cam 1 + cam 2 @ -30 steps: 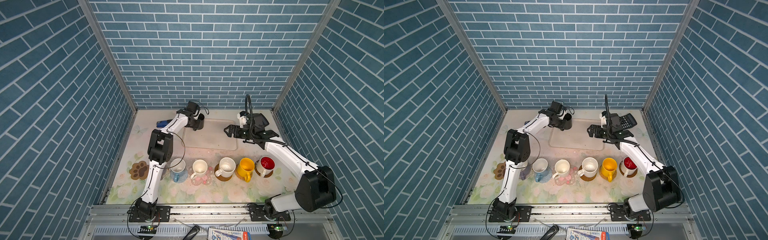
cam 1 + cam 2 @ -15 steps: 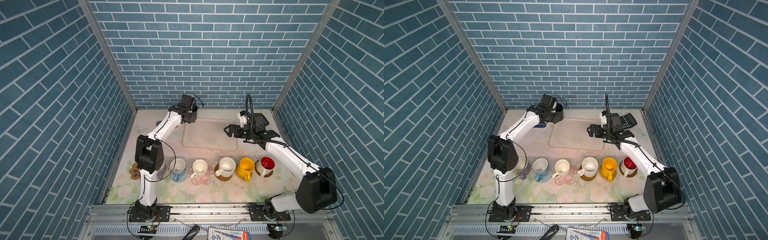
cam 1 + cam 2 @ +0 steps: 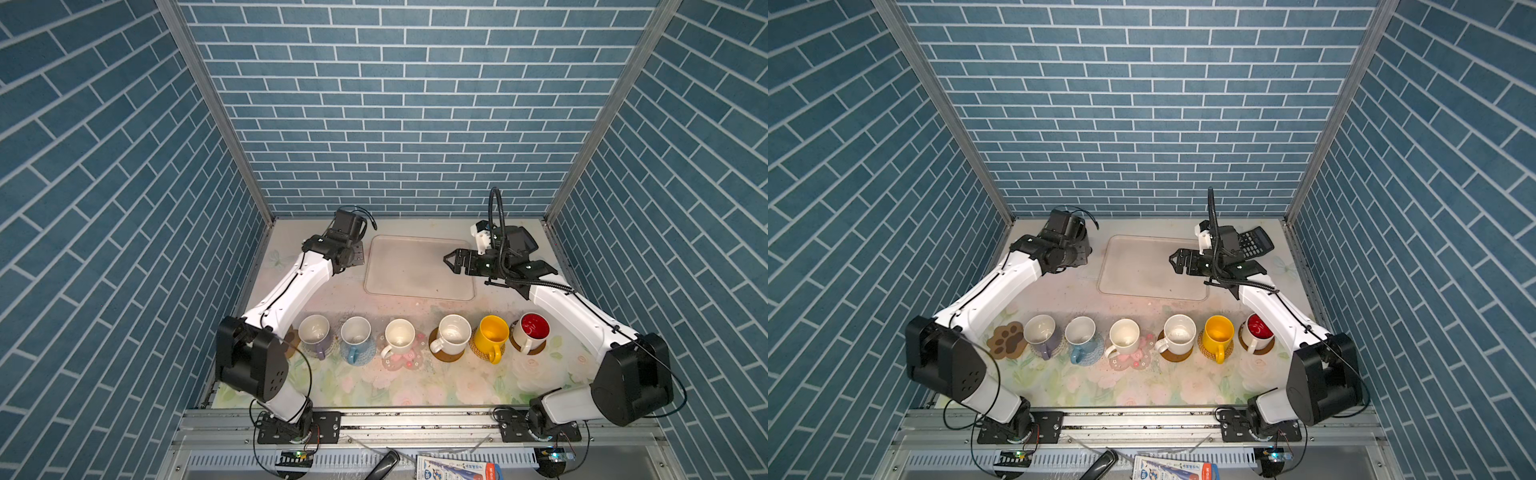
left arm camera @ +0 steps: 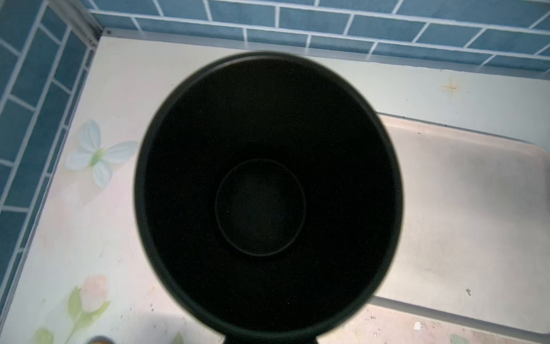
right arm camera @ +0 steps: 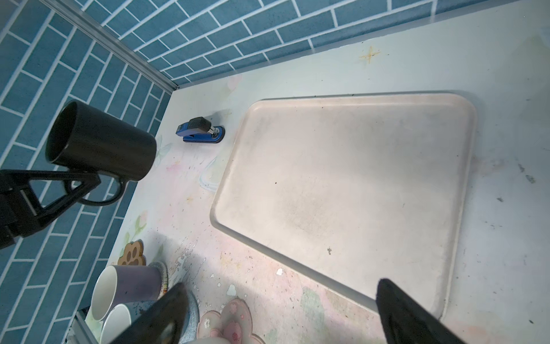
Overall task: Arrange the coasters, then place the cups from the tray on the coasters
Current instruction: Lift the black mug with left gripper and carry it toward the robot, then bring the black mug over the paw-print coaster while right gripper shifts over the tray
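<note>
Noted left gripper (image 5: pixel 89 178) clamped on handle of black mug (image 5: pixel 101 143), above table at far left, beside tray (image 5: pixel 342 193); forearm stretched far from near-left elbow. Noted right gripper (image 3: pixel 451 262) spread wide, empty, over tray's right edge.

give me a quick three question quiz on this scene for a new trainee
1. True or false: a cup stands on the tray.
2. What does the left gripper hold? A) a green mug B) the black mug C) a glass tumbler
3. Which coaster has no mug on it?

Key: 1 false, nothing stands on it. 2 B, gripped at its handle. 3 the paw-shaped coaster, at the left end of the row.
</note>
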